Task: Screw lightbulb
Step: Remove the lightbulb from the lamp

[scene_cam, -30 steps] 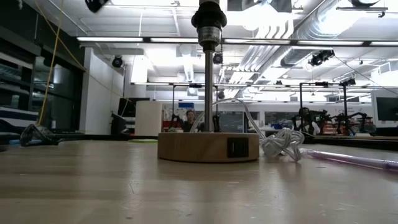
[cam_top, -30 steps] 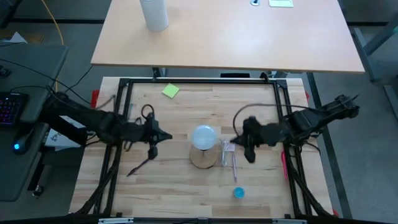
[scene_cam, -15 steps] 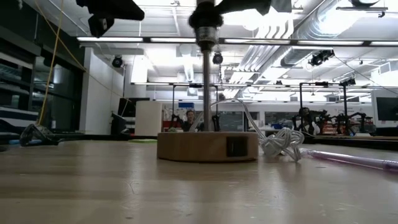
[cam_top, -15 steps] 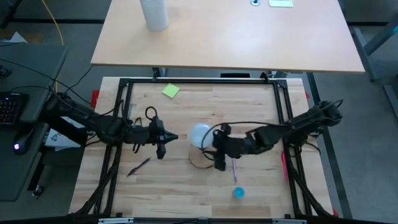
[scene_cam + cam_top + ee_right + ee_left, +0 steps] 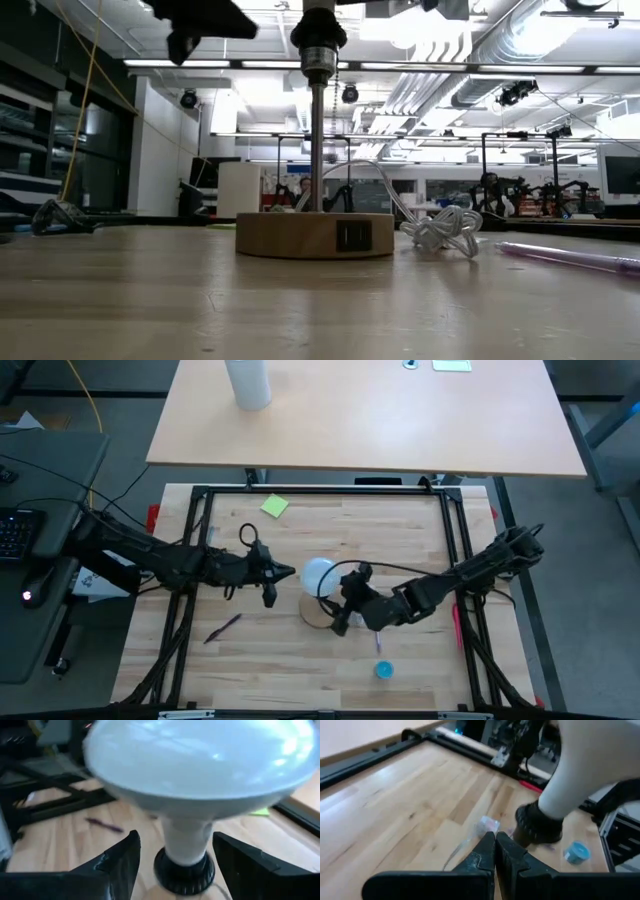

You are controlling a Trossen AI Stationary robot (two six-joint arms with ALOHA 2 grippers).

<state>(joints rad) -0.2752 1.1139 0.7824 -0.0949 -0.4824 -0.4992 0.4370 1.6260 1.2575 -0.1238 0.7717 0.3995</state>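
Observation:
The white frosted lightbulb (image 5: 320, 573) stands upright with its screw base in the black socket (image 5: 185, 870) of a lamp, a thin pole on a round wooden base (image 5: 315, 235). My right gripper (image 5: 338, 612) is open at the lamp's right. In the right wrist view its fingers stand on either side of the bulb's cone neck (image 5: 184, 840), with a gap on each side. My left gripper (image 5: 291, 571) is shut and hovers just left of the globe, pointing at it. In the left wrist view the bulb (image 5: 590, 765) shows beyond its tips.
A coiled white cord (image 5: 440, 228) lies right of the wooden base. A purple pen (image 5: 225, 626), a blue cap (image 5: 383, 670), a yellow-green note (image 5: 274, 506) and a red pen (image 5: 455, 625) lie on the table. A tall white cylinder (image 5: 248, 382) stands on the far table.
My right gripper has swung toward the table's left, from well right of the lamp to the bulb's neck. My left gripper has moved toward the table's right, closer to the globe. The lamp, with its base and cord, has slid a little toward the table's left.

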